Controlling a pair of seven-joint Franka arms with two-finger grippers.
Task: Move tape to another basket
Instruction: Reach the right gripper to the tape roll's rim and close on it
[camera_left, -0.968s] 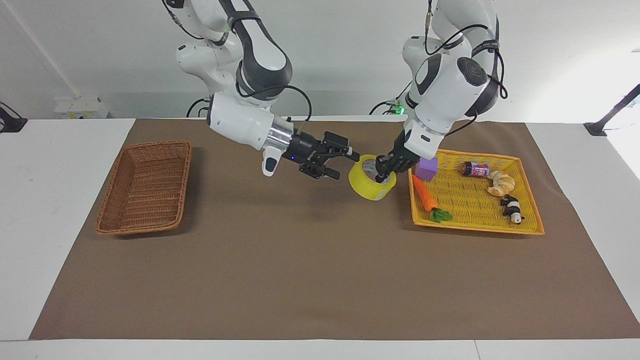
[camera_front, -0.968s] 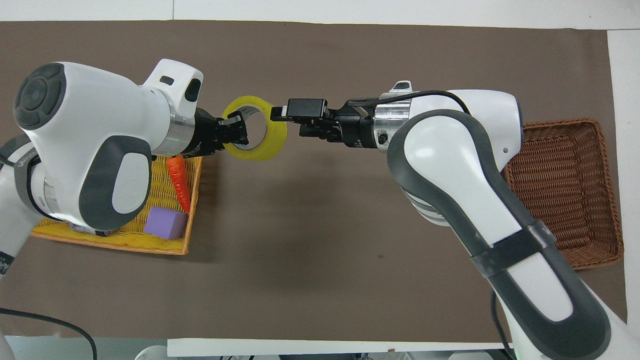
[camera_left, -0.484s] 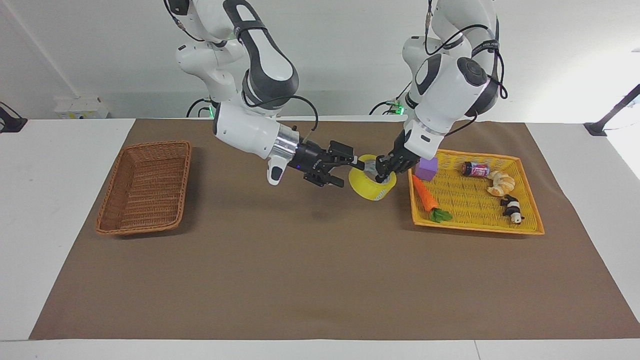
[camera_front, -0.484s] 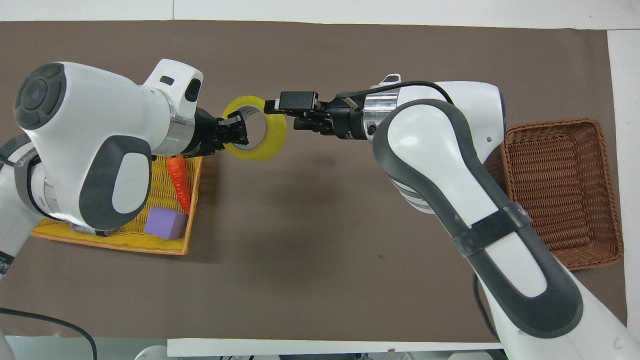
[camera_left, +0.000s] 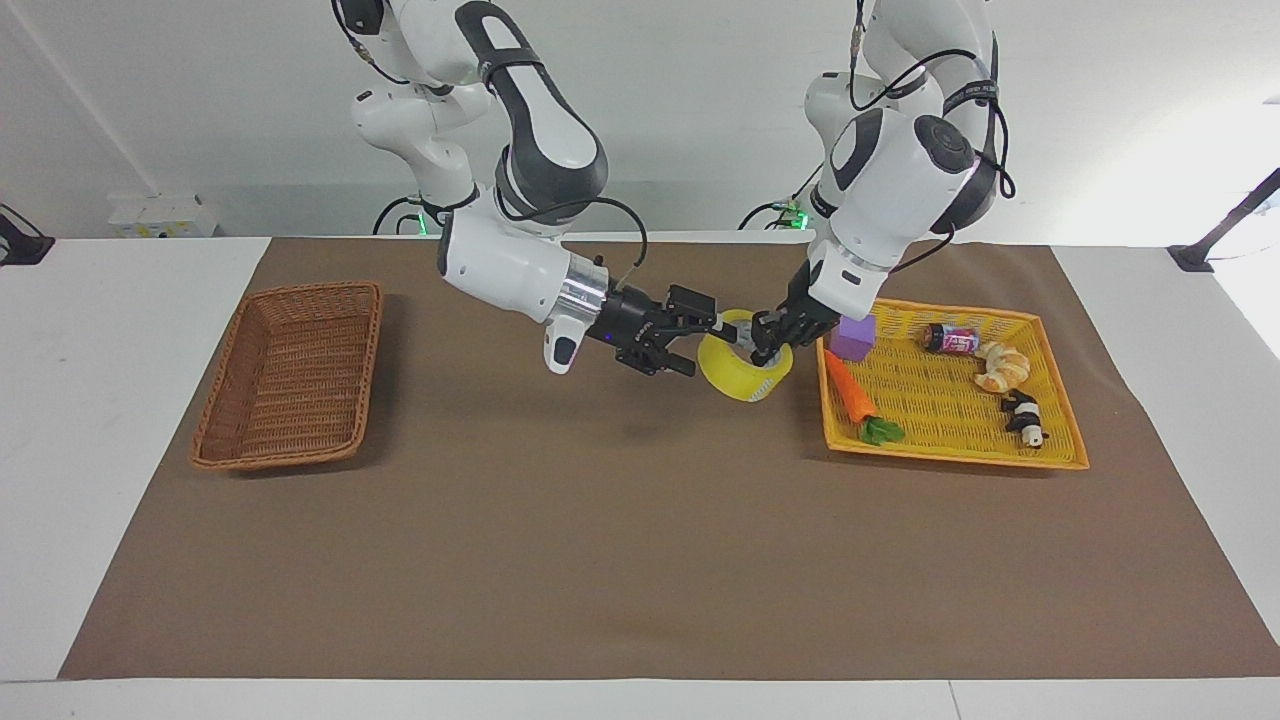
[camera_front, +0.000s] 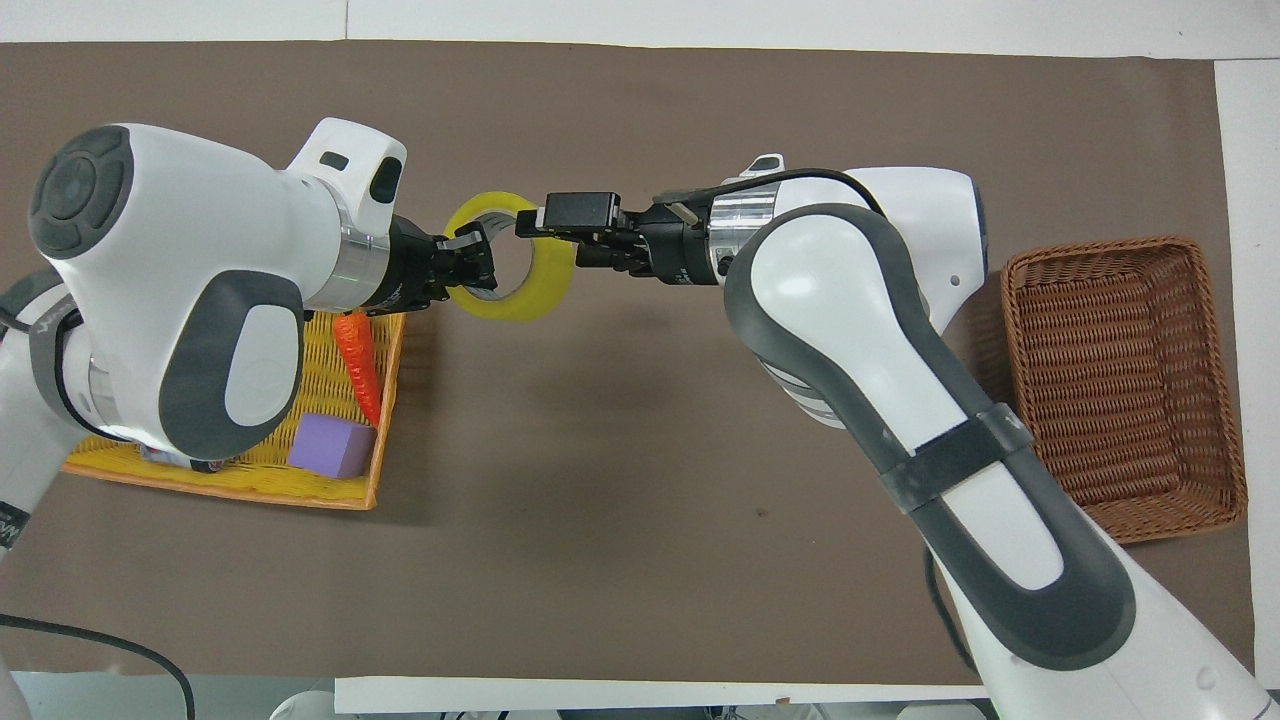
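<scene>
I have the tape (camera_left: 745, 368) out of the yellow tray (camera_left: 950, 450), held over the table by my left gripper (camera_left: 762, 340), jaws pinching its wall. My right gripper (camera_left: 705, 342), jaws spread, straddles the opposite wall. Handover and carry to the wicker basket (camera_left: 290, 375) remain.

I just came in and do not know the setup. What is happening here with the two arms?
It looks like a handover. The left hand is shut on the wall of the tape, holding it up over the mat beside the yellow tray. The right hand is open, with its fingers about the roll's other wall, not yet closed. The basket sits at the right arm's end of the table and has nothing in it.
</scene>
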